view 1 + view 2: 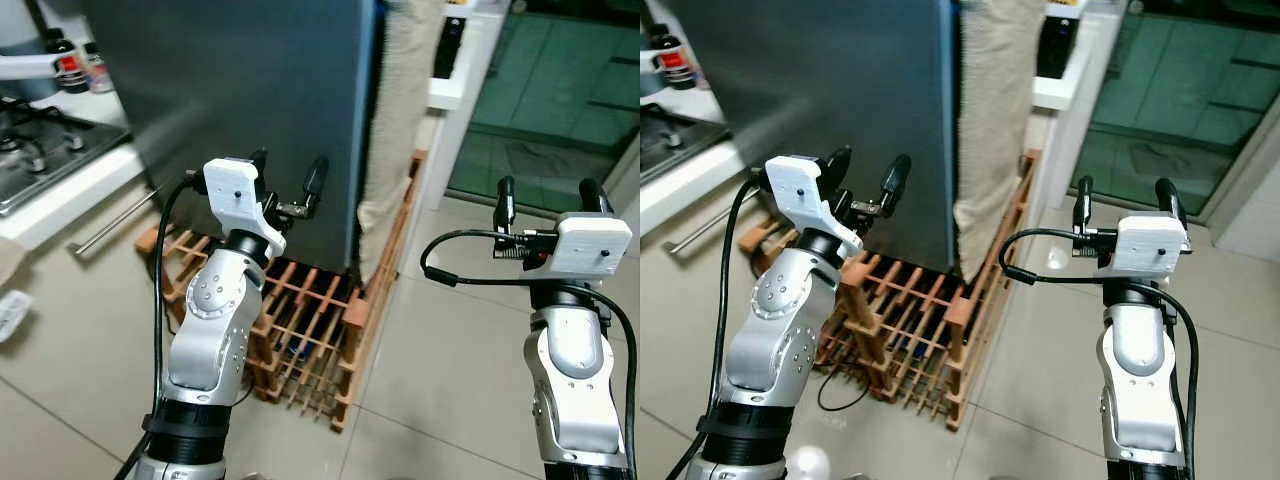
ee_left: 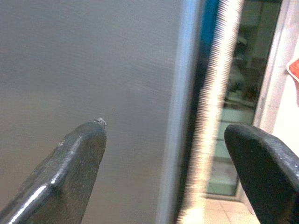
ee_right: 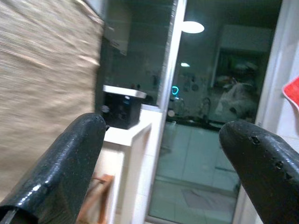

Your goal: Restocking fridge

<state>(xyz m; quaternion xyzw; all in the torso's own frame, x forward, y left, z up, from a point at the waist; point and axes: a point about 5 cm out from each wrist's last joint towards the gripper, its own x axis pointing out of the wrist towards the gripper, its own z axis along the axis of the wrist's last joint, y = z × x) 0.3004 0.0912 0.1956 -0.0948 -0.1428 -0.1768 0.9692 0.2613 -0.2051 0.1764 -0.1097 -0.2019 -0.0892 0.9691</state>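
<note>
The fridge (image 1: 250, 110) is a big dark grey slab with a brushed metal look, plain and flat, standing right in front of the robot with its right edge roughly mid-frame. A beige towel (image 1: 400, 110) hangs down just beside that edge. The left hand (image 1: 288, 185) is raised close to the fridge's face, fingers spread and holding nothing; from the left wrist view you see the grey panel between the two black fingertips (image 2: 74, 158). The right hand (image 1: 550, 200) is up too, off to the right over the floor, fingers also spread and empty, pointing toward a glass door (image 1: 560, 90). On the floor against the fridge's base sits a wooden lattice rack (image 1: 310, 330), lying low. Floor (image 1: 450, 370) is pale glossy tile. Far left there's a white worktop (image 1: 70, 185) with a gas hob (image 1: 40, 150) and a couple of dark bottles (image 1: 68, 65) at the back. A white ledge (image 1: 465, 60) sits right of the towel.
</note>
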